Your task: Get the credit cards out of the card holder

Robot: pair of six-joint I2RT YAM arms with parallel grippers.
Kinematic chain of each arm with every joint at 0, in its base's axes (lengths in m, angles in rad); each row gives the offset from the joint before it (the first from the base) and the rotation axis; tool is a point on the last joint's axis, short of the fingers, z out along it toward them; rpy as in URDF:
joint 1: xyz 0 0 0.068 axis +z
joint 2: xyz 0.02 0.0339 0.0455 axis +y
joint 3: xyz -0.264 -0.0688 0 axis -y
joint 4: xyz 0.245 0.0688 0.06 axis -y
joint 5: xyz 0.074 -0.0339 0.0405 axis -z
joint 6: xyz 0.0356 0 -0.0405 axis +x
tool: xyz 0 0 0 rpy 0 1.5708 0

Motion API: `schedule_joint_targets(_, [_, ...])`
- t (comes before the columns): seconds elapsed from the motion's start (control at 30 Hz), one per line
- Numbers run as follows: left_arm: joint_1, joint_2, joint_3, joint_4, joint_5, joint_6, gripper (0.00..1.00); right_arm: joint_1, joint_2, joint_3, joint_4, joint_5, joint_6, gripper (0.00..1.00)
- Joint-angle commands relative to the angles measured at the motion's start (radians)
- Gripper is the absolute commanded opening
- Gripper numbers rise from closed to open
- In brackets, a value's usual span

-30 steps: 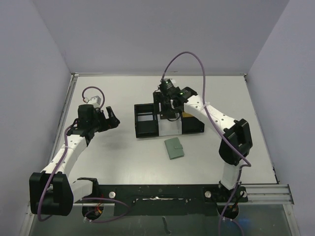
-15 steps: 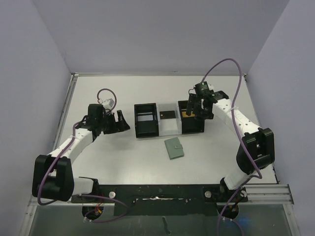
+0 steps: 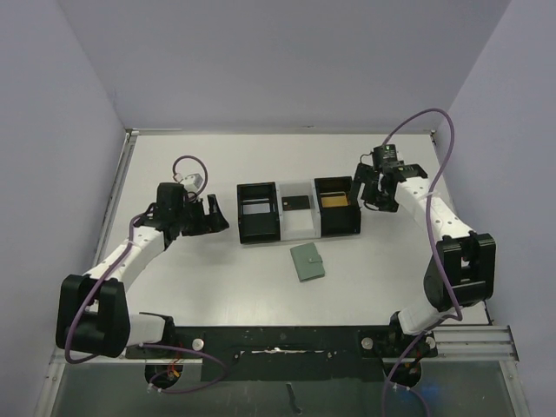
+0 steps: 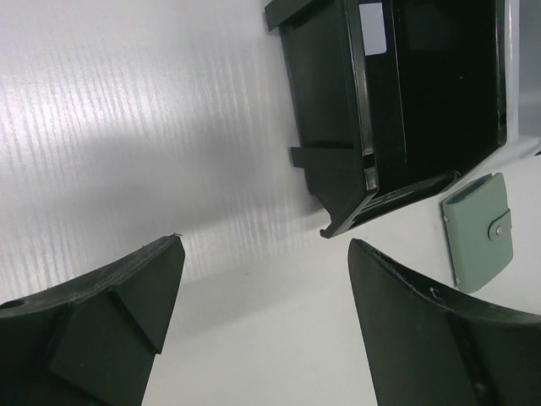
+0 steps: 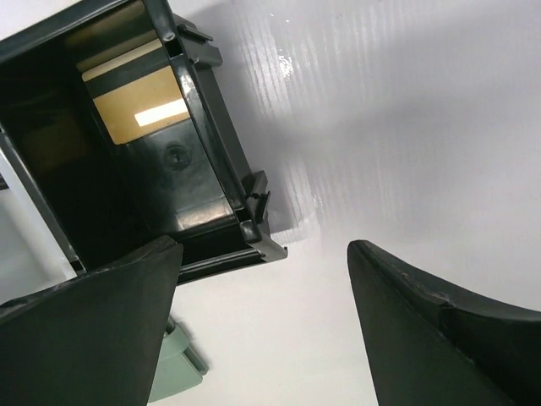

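Finds the card holder (image 3: 307,261) lying shut just on the near side of the black boxes (image 3: 259,233), long axis pointing toward them, gold card (image 3: 334,201) inside the right box (image 3: 339,228), left gripper (image 3: 215,215) and right gripper (image 3: 365,193) both wide, empty, flanking the boxes, the right one closer.

White table top (image 3: 217,278) enclosed on three sides by plain pale lavender-grey walls: back wall (image 3: 278,61), left wall (image 3: 43,174), right wall (image 3: 521,130). Metal trim strip (image 3: 115,182) seen along table's left edge, continued along far edge. Black mounting bar (image 3: 278,337) fixed across near edge; aluminium rail (image 3: 473,339) seen at its right end. Grey-green surface (image 3: 347,391) visible below near edge. Fine ribbing and soft glare noted on table top in wrist views. Light even, shadows faint.
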Motion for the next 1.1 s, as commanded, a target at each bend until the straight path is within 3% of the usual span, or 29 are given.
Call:
schedule_joint_targets(0.0, [-0.002, -0.048, 0.042, 0.013, -0.039, 0.016, 0.78, -0.017, 0.003, -0.008, 0.085, -0.131, -0.035, 0.82])
schedule_joint_targets(0.27, [-0.003, -0.064, 0.041, 0.011, -0.064, 0.014, 0.78, -0.016, 0.06, -0.007, 0.099, -0.207, -0.033, 0.78])
schedule_joint_targets(0.8, [-0.003, -0.061, 0.043, 0.01, -0.066, 0.015, 0.78, -0.008, -0.037, -0.128, 0.156, -0.35, -0.05, 0.7])
schedule_joint_targets(1.07, [-0.003, -0.06, 0.044, 0.011, -0.062, 0.006, 0.78, 0.014, -0.15, -0.147, 0.098, -0.188, -0.016, 0.73])
